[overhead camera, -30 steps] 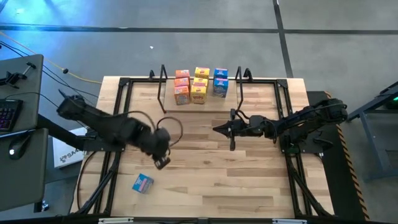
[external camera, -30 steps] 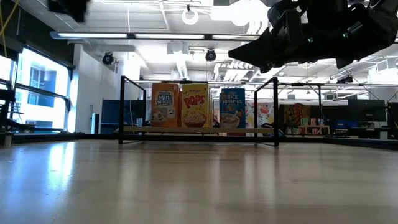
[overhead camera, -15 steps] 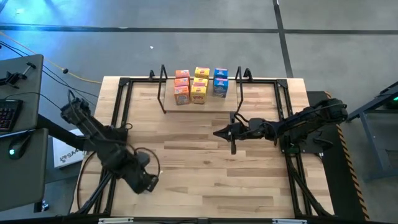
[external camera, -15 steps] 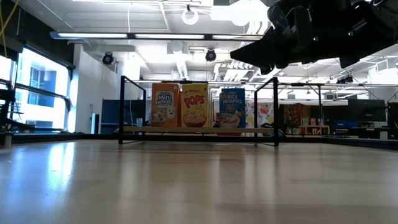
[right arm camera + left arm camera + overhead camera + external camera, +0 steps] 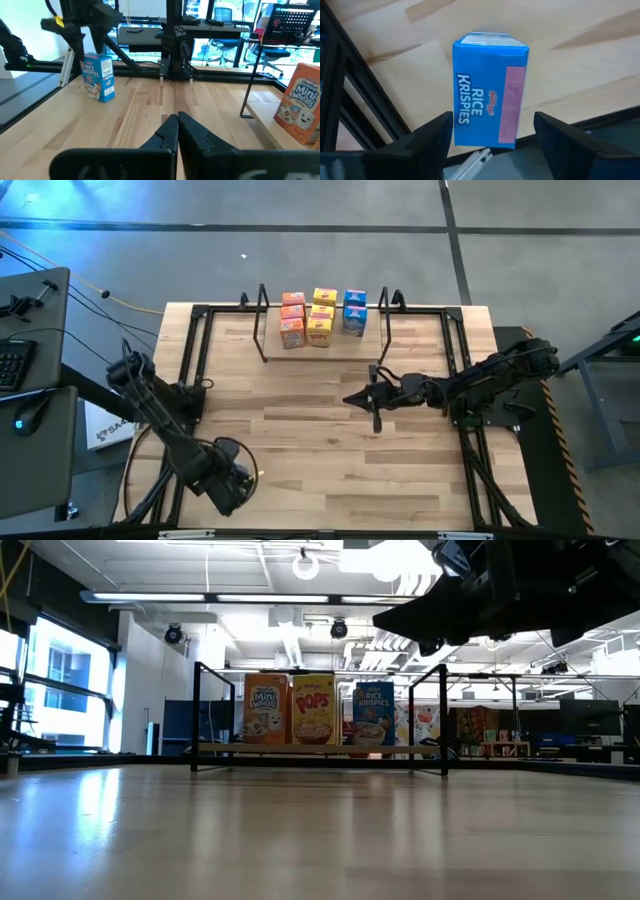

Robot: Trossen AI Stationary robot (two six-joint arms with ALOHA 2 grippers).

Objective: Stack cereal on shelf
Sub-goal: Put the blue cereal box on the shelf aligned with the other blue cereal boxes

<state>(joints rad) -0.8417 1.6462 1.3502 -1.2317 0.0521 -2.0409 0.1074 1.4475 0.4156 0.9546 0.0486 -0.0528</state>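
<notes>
Over at the near-left corner of the table (image 5: 330,440), the left gripper (image 5: 490,137) hangs right above a blue Rice Krispies box (image 5: 489,90), its two dark fingers (image 5: 432,137) spread wide on either side of the carton without touching it. From the right wrist view that same blue box (image 5: 98,77) stands upright on the wooden tabletop, close to the black frame rail at the table's edge, with the left arm poised over it. In the overhead view the arm covers the box entirely.

The right gripper (image 5: 352,395) waits in mid-air around the middle of the table, pointing left, its fingers (image 5: 172,132) pressed together with nothing between them.

At the far side sits the shelf (image 5: 320,352), a low light board with black wire uprights at each end. On it stand the other cereal boxes (image 5: 320,316): orange ones to the left, yellow in the middle, blue on the right. From table height I can read Mini Wheats (image 5: 265,708), Pops (image 5: 314,709) and Rice Krispies (image 5: 374,713) in a row, upright, fronts facing the near side.
</notes>
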